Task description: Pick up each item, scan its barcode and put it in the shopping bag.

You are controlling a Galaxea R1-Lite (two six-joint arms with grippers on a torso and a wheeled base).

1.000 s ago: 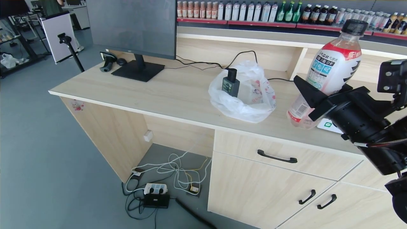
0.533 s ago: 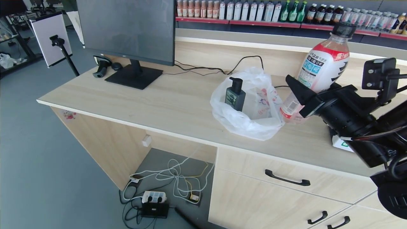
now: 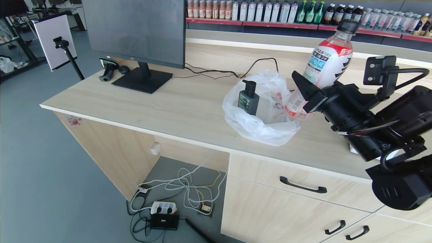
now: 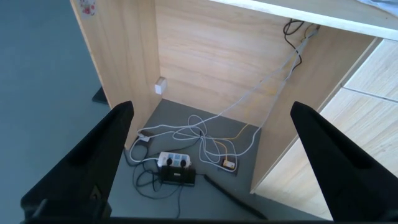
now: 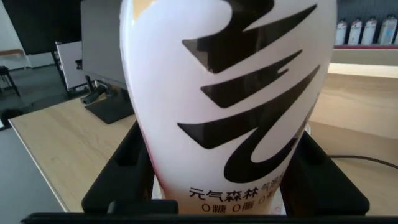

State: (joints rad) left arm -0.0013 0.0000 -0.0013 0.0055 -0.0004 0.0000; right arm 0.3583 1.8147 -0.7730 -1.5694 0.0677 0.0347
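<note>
Grey floor spread wide and open on the robot's left of a long wooden counter, with a shelf of drinks along the back wall. At the counter's far left stood a monitor, a scanner just beside its foot. A broad bare stretch of wood lay between the monitor's stand and the bag, which sat near the front edge, above the drawers. A dark pump bottle stood upright inside the bag.

The right gripper had its jaws closed on the bottle (white label, black cap), held tilted above the counter, its base at the bag's right rim. From the right wrist, the bottle sat squeezed between both fingers.

The left gripper hung low with jaws spread wide and nothing in them, over the knee space under the counter, where a power strip and loose cables lay on the floor.
</note>
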